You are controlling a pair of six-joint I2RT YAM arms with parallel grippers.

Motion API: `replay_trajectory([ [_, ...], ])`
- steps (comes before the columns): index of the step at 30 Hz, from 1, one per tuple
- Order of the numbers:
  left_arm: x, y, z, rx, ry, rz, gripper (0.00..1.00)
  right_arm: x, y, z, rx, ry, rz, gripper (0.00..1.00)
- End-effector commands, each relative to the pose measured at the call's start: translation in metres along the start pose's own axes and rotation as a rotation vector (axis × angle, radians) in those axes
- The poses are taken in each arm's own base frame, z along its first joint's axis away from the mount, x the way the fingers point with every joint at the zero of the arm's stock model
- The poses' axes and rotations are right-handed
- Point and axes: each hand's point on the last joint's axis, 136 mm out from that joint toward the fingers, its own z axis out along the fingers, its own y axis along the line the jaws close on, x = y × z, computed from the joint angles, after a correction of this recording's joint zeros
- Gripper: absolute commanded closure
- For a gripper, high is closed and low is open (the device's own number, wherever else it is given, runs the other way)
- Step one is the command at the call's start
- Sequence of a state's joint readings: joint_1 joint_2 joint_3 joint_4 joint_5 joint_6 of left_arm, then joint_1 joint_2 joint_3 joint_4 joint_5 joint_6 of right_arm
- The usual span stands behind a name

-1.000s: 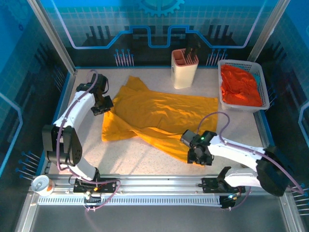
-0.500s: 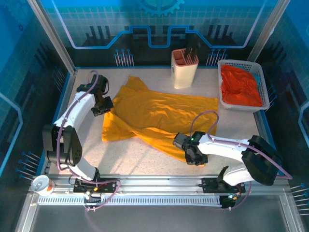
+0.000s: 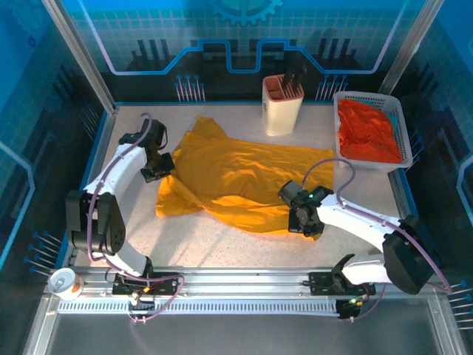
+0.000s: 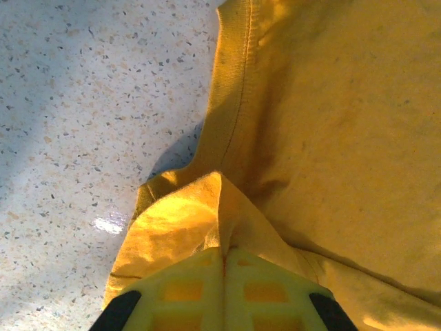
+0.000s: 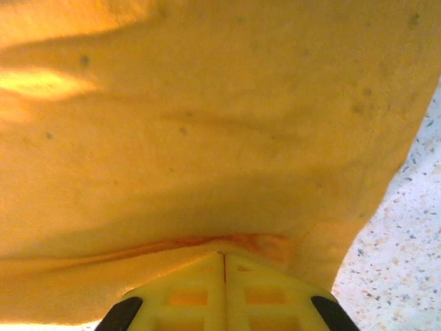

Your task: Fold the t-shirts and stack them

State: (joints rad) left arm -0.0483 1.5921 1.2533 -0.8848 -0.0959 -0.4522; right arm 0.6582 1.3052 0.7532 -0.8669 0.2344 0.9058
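Right gripper [image 3: 302, 224] has moved up-table, clamping the yellow t-shirt [image 3: 244, 177]; left gripper [image 3: 162, 165] pinches its edge.

Spread t-shirt [image 3: 236, 177] on table [image 3: 222, 240], holder [image 3: 281, 111] behind; second t-shirt [image 3: 367, 133], seemingly, in right basket [image 3: 369, 166].

Pale speckled table [image 3: 222, 240], blue border on left, far and right edges. Mustard-yellow t-shirt [image 3: 244, 174] lies across middle, rumpled, not flat: one sleeve points far-left, left edge bunched, near-right part doubled over itself. Cream holder [image 3: 281, 111] stands upright at far edge, right of centre, just beyond shirt's far hem. White mesh basket [image 3: 373, 166] sits in far-right corner, near shirt's right edge, apart from holder. Bare speckled surface along near strip and left side.
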Motion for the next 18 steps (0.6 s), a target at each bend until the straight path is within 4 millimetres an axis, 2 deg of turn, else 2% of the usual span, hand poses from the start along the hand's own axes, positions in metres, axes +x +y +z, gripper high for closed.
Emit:
replay_trajectory([
  [1, 0.001, -0.003, 0.0, 0.036, 0.002, 0.002, 1.0, -0.005, 0.008, -0.008, -0.049, 0.013, -0.04, 0.65],
  [5, 0.003, -0.006, 0.005, 0.046, 0.021, 0.003, 1.0, -0.008, 0.005, -0.02, -0.07, 0.005, -0.037, 0.26],
  [7, 0.004, -0.008, 0.005, 0.053, 0.032, 0.008, 1.0, -0.007, 0.001, -0.034, -0.082, -0.016, -0.011, 0.17],
  [9, 0.004, -0.009, 0.004, 0.058, 0.034, 0.009, 1.0, 0.0, -0.006, -0.041, -0.1, -0.022, 0.03, 0.16],
  [12, 0.005, -0.012, 0.001, 0.072, 0.028, 0.009, 1.0, 0.021, -0.015, -0.042, -0.14, 0.016, 0.125, 0.23],
  [15, 0.01, -0.014, 0.003, 0.076, 0.035, 0.015, 1.0, 0.046, -0.02, -0.027, -0.173, 0.076, 0.244, 0.35],
  [18, 0.015, -0.017, 0.005, 0.076, 0.043, 0.024, 1.0, 0.059, -0.031, -0.013, -0.136, 0.093, 0.307, 0.41],
])
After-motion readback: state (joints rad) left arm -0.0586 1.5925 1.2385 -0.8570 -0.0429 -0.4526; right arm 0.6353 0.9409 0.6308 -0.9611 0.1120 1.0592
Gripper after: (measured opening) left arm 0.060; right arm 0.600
